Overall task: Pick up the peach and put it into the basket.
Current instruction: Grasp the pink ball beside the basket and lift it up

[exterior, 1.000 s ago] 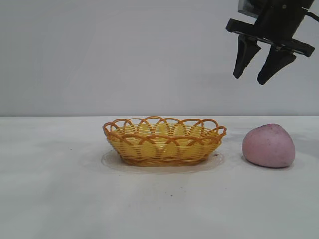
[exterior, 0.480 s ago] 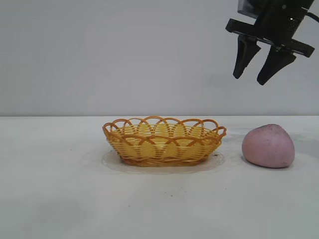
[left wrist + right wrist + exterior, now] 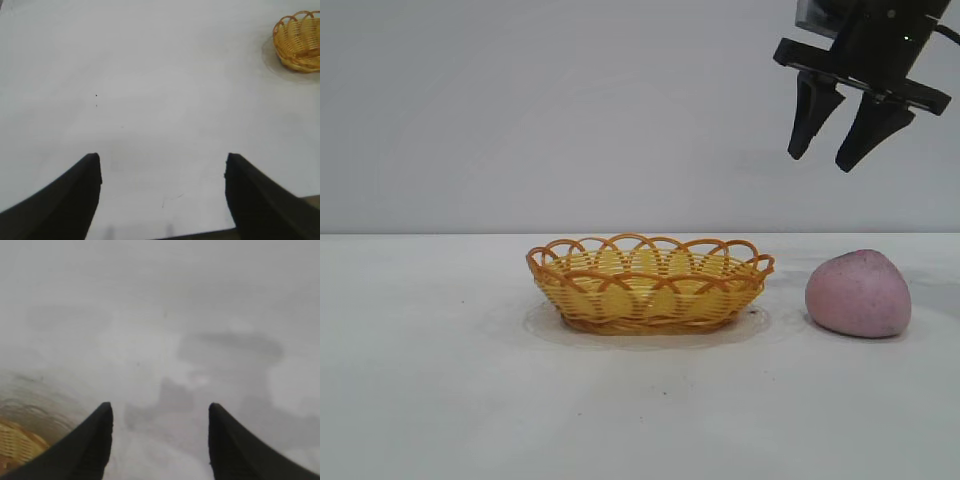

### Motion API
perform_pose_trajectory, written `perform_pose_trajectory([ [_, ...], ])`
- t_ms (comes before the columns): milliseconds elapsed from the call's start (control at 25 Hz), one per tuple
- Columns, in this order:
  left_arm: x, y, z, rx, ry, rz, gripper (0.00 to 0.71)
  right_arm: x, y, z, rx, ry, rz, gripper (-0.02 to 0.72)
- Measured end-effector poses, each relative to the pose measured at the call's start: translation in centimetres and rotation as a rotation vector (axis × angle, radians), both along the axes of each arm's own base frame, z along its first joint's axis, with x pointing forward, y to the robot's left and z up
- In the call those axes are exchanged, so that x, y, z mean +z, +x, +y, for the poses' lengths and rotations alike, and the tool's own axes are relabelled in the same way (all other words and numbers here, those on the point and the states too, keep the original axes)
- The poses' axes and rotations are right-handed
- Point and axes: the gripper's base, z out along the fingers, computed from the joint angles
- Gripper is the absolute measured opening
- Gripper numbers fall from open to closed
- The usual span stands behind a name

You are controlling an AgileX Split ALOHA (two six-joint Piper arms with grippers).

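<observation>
The right gripper [image 3: 828, 158], fingers spread and empty, hangs high at twelve o'clock of the matte pink-mauve rounded peach [image 3: 858, 293], presumably lined up to descend; the yellow wicker basket [image 3: 650, 283] sits at its nine o'clock on the white surface [image 3: 470, 400]. The left gripper [image 3: 162, 165] is released, idle.

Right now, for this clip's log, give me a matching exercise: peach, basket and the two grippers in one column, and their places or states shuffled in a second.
Column one:
1. peach
2. basket
3. right gripper
4. left gripper

Column two:
A. empty, at the middle of the table
B. high in the air, fingers open, above the pink fruit
C. resting on the table, to the right of the wicker
D. fingers wide apart over bare tabletop, seen only from its own wrist camera

Pairs: 1-C, 2-A, 3-B, 4-D
</observation>
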Motion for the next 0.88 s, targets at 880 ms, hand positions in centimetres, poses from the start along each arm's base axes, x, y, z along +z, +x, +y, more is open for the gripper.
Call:
perform_pose_trajectory([
  [880,-0.2,-0.6,0.0,-0.001,-0.003,-0.038,0.461,-0.6,-2.2,0.0,0.107,-0.027,0.228,0.356],
])
